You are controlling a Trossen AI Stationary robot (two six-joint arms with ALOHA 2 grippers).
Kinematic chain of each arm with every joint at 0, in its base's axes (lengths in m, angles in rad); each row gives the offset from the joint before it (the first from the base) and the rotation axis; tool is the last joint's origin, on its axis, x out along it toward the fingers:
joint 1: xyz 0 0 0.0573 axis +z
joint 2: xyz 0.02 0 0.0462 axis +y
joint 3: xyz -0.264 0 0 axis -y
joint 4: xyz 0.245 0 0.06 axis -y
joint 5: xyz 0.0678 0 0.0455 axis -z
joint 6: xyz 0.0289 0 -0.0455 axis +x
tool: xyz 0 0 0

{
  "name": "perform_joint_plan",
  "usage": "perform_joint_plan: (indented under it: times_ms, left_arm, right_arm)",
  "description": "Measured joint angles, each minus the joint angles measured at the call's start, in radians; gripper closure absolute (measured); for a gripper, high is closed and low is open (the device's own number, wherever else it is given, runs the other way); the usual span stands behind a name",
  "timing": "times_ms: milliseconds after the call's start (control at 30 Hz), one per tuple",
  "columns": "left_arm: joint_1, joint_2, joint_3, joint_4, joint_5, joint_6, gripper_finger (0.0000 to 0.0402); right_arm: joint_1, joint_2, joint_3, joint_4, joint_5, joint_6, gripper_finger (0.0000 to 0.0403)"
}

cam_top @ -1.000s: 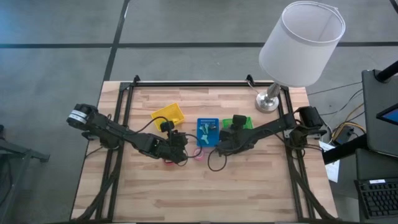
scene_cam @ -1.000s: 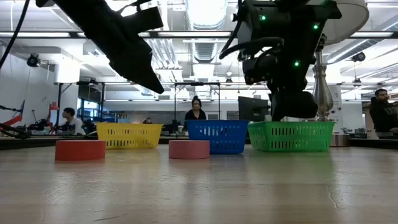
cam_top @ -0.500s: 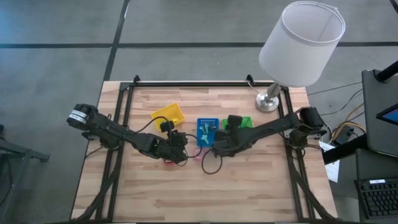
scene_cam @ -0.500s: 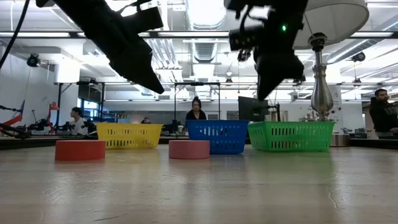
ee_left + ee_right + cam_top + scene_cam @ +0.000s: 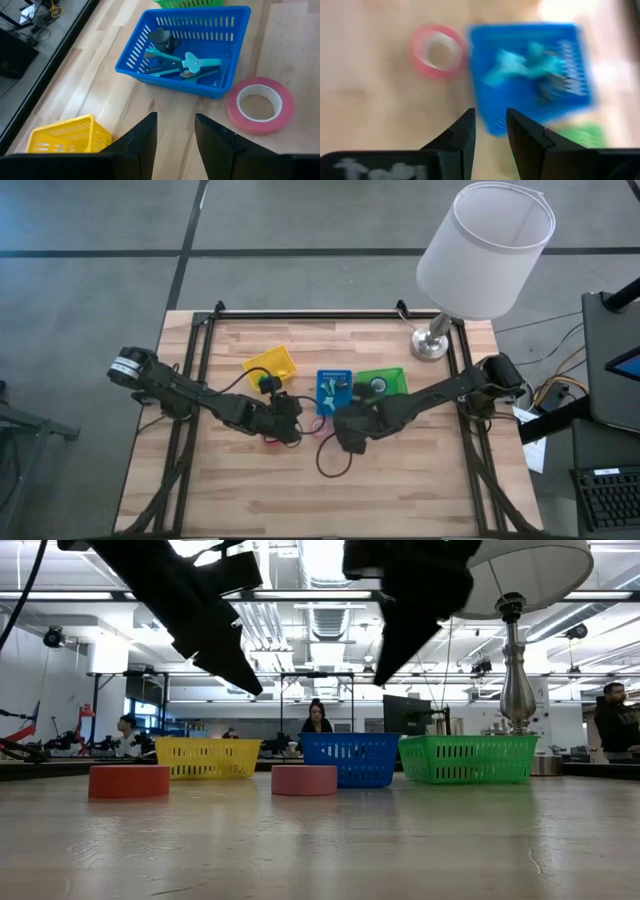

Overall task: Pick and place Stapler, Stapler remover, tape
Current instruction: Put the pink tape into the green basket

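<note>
A pink tape roll (image 5: 260,105) lies flat on the table in front of the blue basket (image 5: 200,87); it also shows in the low view (image 5: 304,780) and the right wrist view (image 5: 437,50). A red tape roll (image 5: 128,781) lies flat farther left. The blue basket holds teal staple removers (image 5: 187,65). My left gripper (image 5: 175,135) hovers open above the table between the two rolls (image 5: 288,420). My right gripper (image 5: 490,127) is open in the air near the blue basket's near side (image 5: 345,432). I cannot pick out a stapler.
A yellow basket (image 5: 270,365), the blue basket (image 5: 333,390) and a green basket (image 5: 385,383) stand in a row mid-table; a dark item lies in the green one. A lamp (image 5: 432,343) stands at the far right corner. Bare wood stretches along the near side.
My right gripper has swung from above the green basket toward the table's left and near edge, ending in front of the blue basket beside the pink tape roll. The green basket's inside now shows. The left arm and both rolls have kept still.
</note>
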Motion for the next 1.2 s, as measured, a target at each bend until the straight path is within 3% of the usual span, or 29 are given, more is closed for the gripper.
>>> perform_joint_plan:
  times_ms: [133,333,433,600,733,1200]
  left_arm:
    - [0.000,0.000,0.000,-0.002,0.009,-0.001,0.0266]
    - [0.000,0.000,0.000,-0.015,0.050,-0.003,0.0266]
    - [-0.001,0.000,0.000,-0.020,0.076,-0.008,0.0266]
    - [-0.002,0.000,0.000,-0.023,0.191,-0.014,0.0266]
    - [-0.002,0.000,0.000,-0.022,0.199,-0.014,0.0266]
    - [-0.002,0.001,-0.002,-0.019,0.192,-0.010,0.0266]
  right_arm:
    - [0.002,0.001,-0.042,0.235,-0.115,0.000,0.0305]
    - [0.001,0.051,-0.094,0.516,-0.204,-0.025,0.0307]
    - [0.000,0.084,-0.094,0.522,-0.207,-0.071,0.0307]
    - [-0.002,0.139,-0.092,0.511,-0.252,0.038,0.0307]
    - [-0.007,0.188,-0.078,0.510,-0.256,0.047,0.0307]
    - [-0.040,0.198,-0.058,0.512,-0.250,-0.240,0.0307]
